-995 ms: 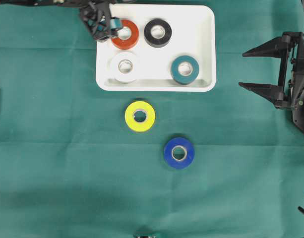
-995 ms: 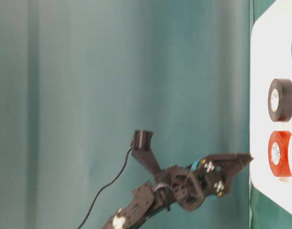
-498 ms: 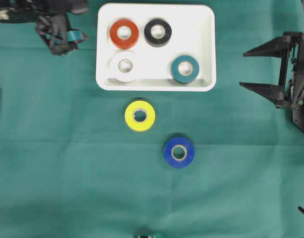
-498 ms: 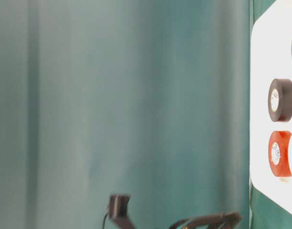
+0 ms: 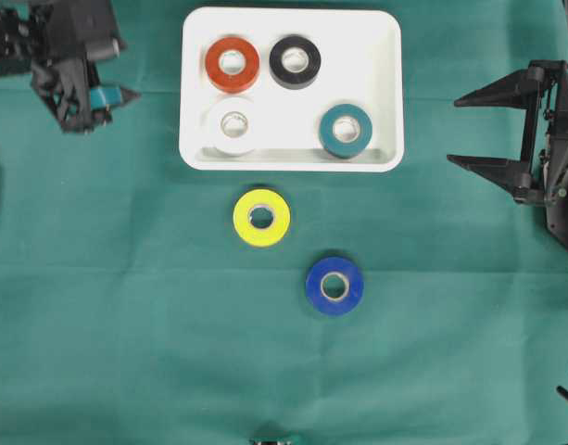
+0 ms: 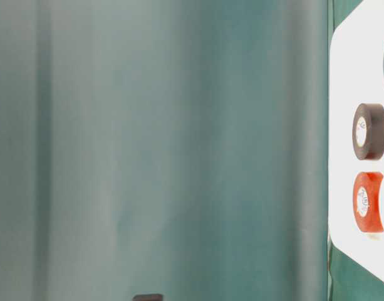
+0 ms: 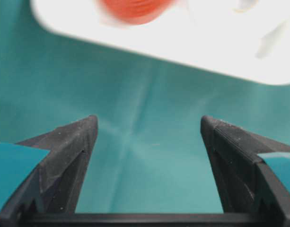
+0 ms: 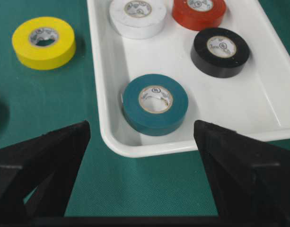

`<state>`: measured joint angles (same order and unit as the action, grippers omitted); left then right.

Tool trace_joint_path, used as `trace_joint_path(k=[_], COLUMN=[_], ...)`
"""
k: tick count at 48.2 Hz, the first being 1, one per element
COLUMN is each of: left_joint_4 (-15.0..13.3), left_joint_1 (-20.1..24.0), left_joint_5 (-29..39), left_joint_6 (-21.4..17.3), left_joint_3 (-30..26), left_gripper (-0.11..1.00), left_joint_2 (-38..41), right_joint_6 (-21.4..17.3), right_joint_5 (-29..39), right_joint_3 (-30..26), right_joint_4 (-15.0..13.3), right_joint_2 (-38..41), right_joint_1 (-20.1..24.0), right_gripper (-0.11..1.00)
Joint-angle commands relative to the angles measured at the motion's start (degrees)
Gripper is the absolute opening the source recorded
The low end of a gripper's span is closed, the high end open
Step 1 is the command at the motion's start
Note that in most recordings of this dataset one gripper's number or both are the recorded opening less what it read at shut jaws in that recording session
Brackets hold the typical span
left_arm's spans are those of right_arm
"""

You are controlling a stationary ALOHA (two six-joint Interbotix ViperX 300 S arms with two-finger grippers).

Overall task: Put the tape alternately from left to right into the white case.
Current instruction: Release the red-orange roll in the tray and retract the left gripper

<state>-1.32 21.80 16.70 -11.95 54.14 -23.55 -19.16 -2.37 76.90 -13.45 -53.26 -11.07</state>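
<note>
Tape is the concern here, yet neither gripper has any of it. The left gripper (image 7: 148, 137) — black plastic fingers with gritty pads and teal strips stuck on their outer faces — stands spread wide, though not fully, over bare green cloth, holding nothing, just beside the left edge of the shallow white plastic case (image 5: 385, 93) with rounded corners and a raised rim. The right gripper (image 8: 142, 137), matte black with wedge-shaped fingers, is also parted and empty, near the case's right side.

Inside the case lie four small round rolls: a red-orange roll (image 5: 233, 63), a glossy black roll (image 5: 296, 61), a white roll (image 5: 234, 124) and a teal roll (image 5: 347, 130), each with a pale core. Two are left on the soft, creased green cloth (image 5: 126, 306) below the case — a yellow roll (image 5: 261, 217) and, lower right of it, a blue roll (image 5: 334, 286).

Risks, as I judge them: the rolls are smooth-sided and lie flat, so fingertips closing off-centre could push one across the cloth or snag a fold. The teal roll sits against the near rim, and the white touches the red-orange; a roll lowered carelessly could land on a neighbour or tip on the rim. Picking with the wrong arm would break the alternation.
</note>
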Motion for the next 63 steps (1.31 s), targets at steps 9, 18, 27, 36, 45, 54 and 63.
trace_joint_path(k=[9,18,27,36,45,54,63], left_joint_4=[-0.26,-0.26,-0.26,-0.18,-0.18,-0.26,-0.26], left_joint_1=[-11.51,-18.81,-24.17,-25.93,-25.93,-25.93,-25.93], left_joint_5=[-1.23,-4.83,-8.88,-9.76,-9.76,-9.76,-9.76], left_joint_6=[0.79,3.34,4.04,4.04,3.96,3.96,3.96], left_joint_3=[2.72,6.59,10.46,12.57,13.01,13.36,13.89], left_gripper=[0.83,0.83,0.82,0.81,0.81,0.81,0.81], left_joint_2=[-8.17,-14.24,-20.39,-23.64,-24.08,-24.43,-25.75], right_joint_6=[0.00,0.18,0.26,0.26,0.18,0.00,0.00], right_joint_5=[-0.26,-0.62,-0.62,-0.62,-0.97,-1.67,-2.11], right_joint_3=[-0.70,-0.62,-0.62,-0.62,-0.62,-0.62,-0.53], right_joint_4=[-0.09,-0.09,-0.09,-0.09,-0.09,-0.09,-0.09], right_joint_2=[0.18,0.18,0.18,0.18,0.18,0.18,0.35], right_joint_1=[0.09,0.09,0.09,0.18,2.11,8.00,13.89], right_gripper=[0.64,0.64,0.64,0.64,0.64,0.64,0.63])
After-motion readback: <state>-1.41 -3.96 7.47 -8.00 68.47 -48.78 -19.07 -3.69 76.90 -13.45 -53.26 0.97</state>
